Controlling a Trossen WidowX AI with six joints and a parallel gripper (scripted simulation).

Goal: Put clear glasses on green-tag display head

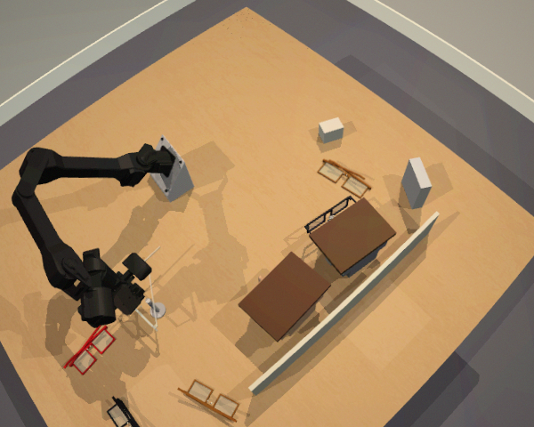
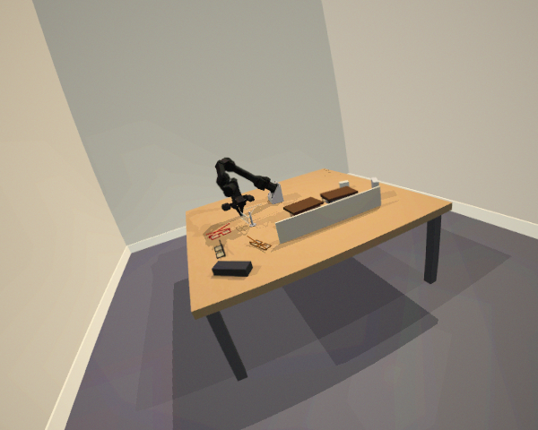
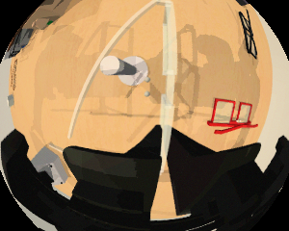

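Observation:
My gripper (image 1: 137, 305) (image 3: 162, 129) is shut on the clear glasses (image 1: 146, 318) (image 3: 170, 48) and holds them above the table at the left. Their pale front stretches ahead of the fingers in the wrist view, with one temple slanting down to the left. The display heads are mostly hidden under two brown boards. A small green patch (image 3: 49, 22) shows by the nearer board at the upper left of the wrist view. Black glasses (image 1: 331, 213) show at the edge of the farther board, apparently on the other head.
A small grey post (image 1: 157, 310) (image 3: 117, 66) stands beneath the held glasses. Brown boards (image 1: 285, 296) (image 1: 352, 236) stand before a long pale wall (image 1: 345, 305). Red glasses (image 1: 90, 349) (image 3: 223, 112), brown glasses (image 1: 212, 400) (image 1: 343, 177), a black case (image 2: 232, 268) and two pale blocks (image 1: 330, 130) (image 1: 416, 182) are around.

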